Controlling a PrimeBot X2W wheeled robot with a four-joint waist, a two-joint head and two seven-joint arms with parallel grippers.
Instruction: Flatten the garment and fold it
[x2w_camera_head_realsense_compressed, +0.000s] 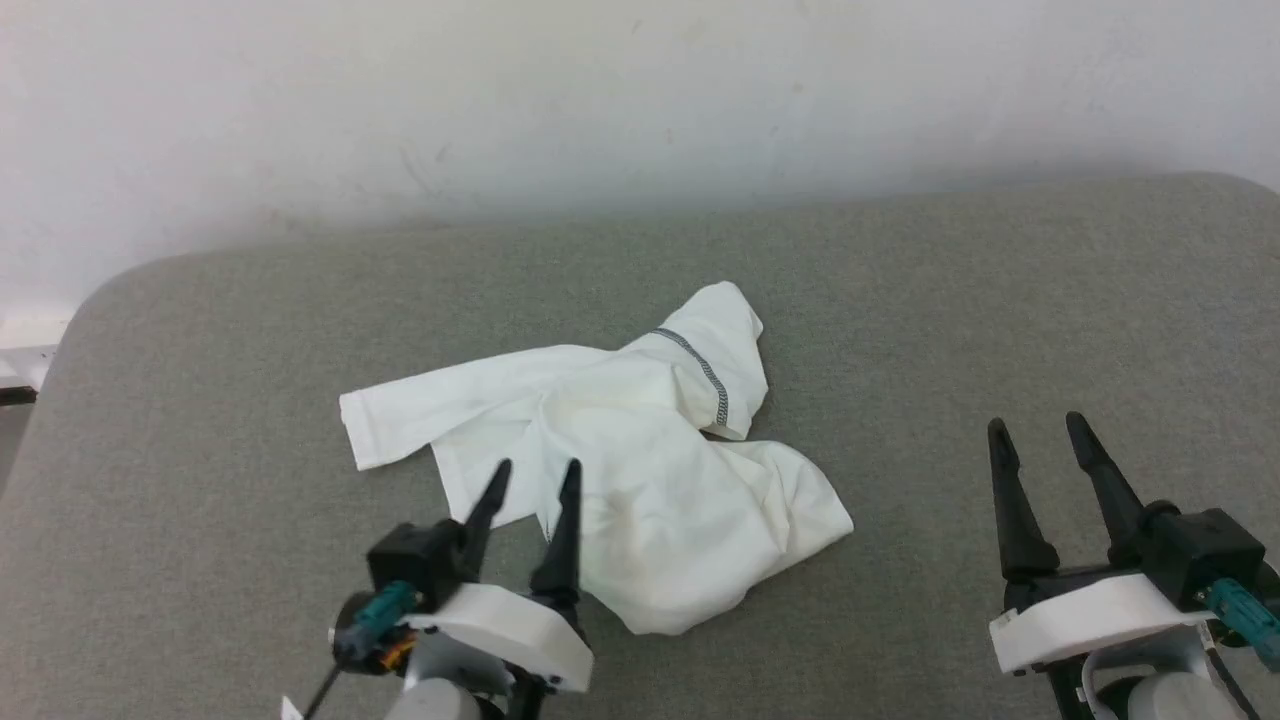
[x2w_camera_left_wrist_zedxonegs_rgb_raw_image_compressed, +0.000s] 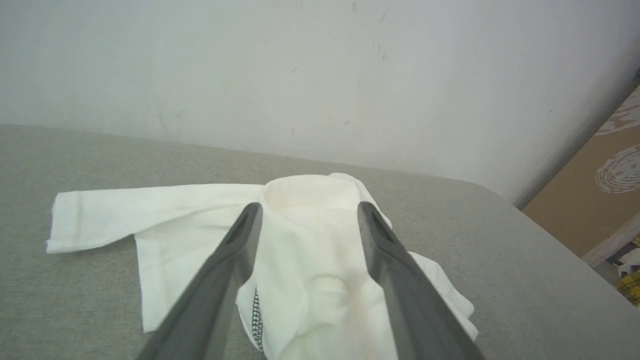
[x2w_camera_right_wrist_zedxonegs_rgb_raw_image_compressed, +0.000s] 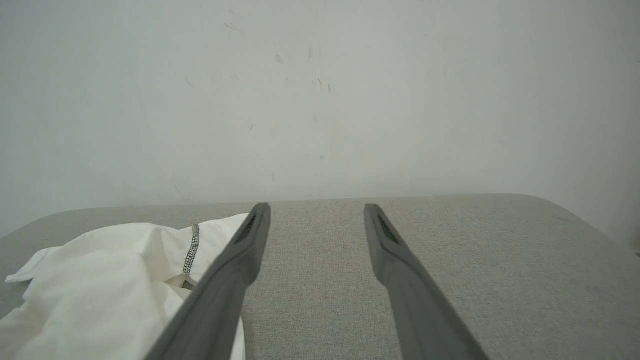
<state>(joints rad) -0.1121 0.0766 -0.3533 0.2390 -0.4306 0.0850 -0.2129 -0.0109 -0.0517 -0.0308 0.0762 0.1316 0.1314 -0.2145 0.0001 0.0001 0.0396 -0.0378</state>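
Note:
The garment (x2w_camera_head_realsense_compressed: 640, 470) is a white T-shirt lying crumpled on the grey padded table (x2w_camera_head_realsense_compressed: 950, 300), with a grey-black stitched seam (x2w_camera_head_realsense_compressed: 705, 375) running over its raised far fold. One sleeve or edge stretches out to the left (x2w_camera_head_realsense_compressed: 400, 415). My left gripper (x2w_camera_head_realsense_compressed: 535, 468) is open, its fingertips over the garment's near left part with nothing between them. In the left wrist view the garment (x2w_camera_left_wrist_zedxonegs_rgb_raw_image_compressed: 310, 280) lies beneath the spread fingers (x2w_camera_left_wrist_zedxonegs_rgb_raw_image_compressed: 240, 250). My right gripper (x2w_camera_head_realsense_compressed: 1035, 425) is open over bare table, well right of the garment (x2w_camera_right_wrist_zedxonegs_rgb_raw_image_compressed: 100, 280).
A pale wall (x2w_camera_head_realsense_compressed: 600, 100) rises behind the table's far edge. The table's rounded left corner (x2w_camera_head_realsense_compressed: 90, 300) drops off at the left. In the left wrist view a brown cardboard surface (x2w_camera_left_wrist_zedxonegs_rgb_raw_image_compressed: 605, 180) stands beyond the table's right end.

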